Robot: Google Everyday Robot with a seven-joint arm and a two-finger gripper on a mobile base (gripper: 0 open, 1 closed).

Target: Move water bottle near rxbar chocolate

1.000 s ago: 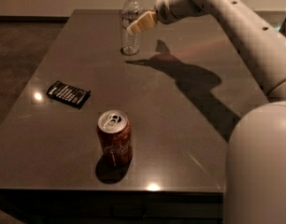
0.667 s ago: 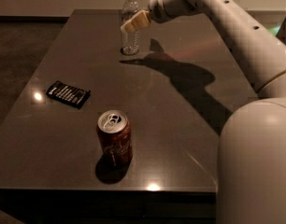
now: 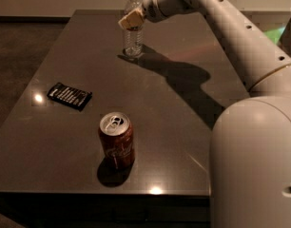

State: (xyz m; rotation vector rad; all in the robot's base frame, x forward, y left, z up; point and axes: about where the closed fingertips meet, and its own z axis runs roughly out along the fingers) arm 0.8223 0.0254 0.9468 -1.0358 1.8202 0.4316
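The upper part of the water bottle (image 3: 132,41) is partly covered by the pincer (image 3: 130,19), which is positioned at the bottle's shoulder, just below the white cap. Whether the pincer is closed on the bottle or merely set in front of it cannot be told. The bottle is seen upright at the far end of the surface (image 3: 64,144), with the shadow of the arm (image 3: 231,30) cast to its right. The arm is cut off by the top edge, and the robot's pale body (image 3: 255,170) is cut off at the right and bottom edges, hiding the near right corner of the surface.

The rxbar chocolate (image 3: 69,96) is laid flat near the left edge, well apart from the bottle. Rows of white lettering are visible on its black wrapper, but no word can be read. A red soda can (image 3: 116,140) is stood upright near the front edge; pale script is visible on its side but is not legible. No writing can be made out on the bottle.
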